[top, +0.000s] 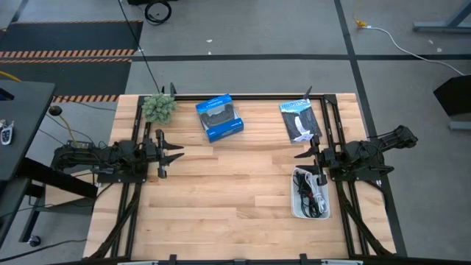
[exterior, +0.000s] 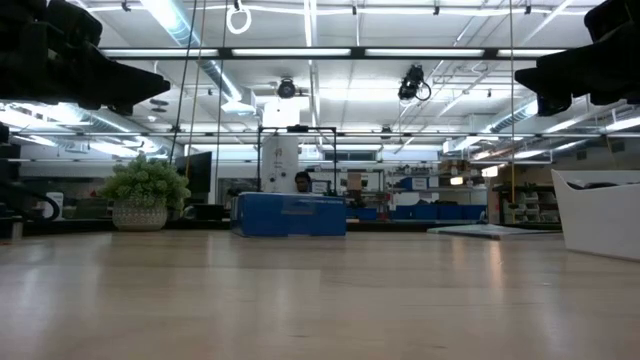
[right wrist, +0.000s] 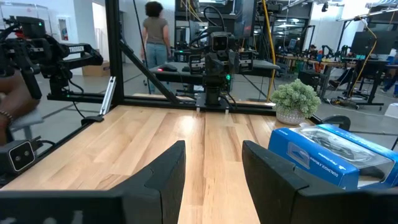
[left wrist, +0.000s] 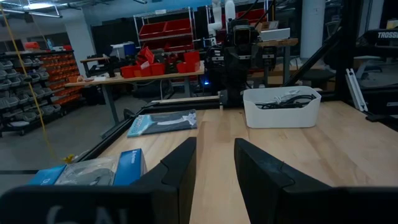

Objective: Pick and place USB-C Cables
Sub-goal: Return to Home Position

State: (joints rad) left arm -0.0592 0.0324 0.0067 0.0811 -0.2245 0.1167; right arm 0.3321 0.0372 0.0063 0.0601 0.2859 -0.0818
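Mostly lengthwise, USB-C cables (top: pixel 312 197) tangled inside white bin (top: pixel 296 212)

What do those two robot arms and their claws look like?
The left arm and right arm are black, slim and jointed. The left claw and right claw each have two matte black fingers, broad at the base and tapering to blunt tips.

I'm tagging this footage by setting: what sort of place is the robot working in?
Probably a robotics lab or workshop: racks of red parts bins in the background, hazard-striped tape on the floor, and long overhead strip lights.
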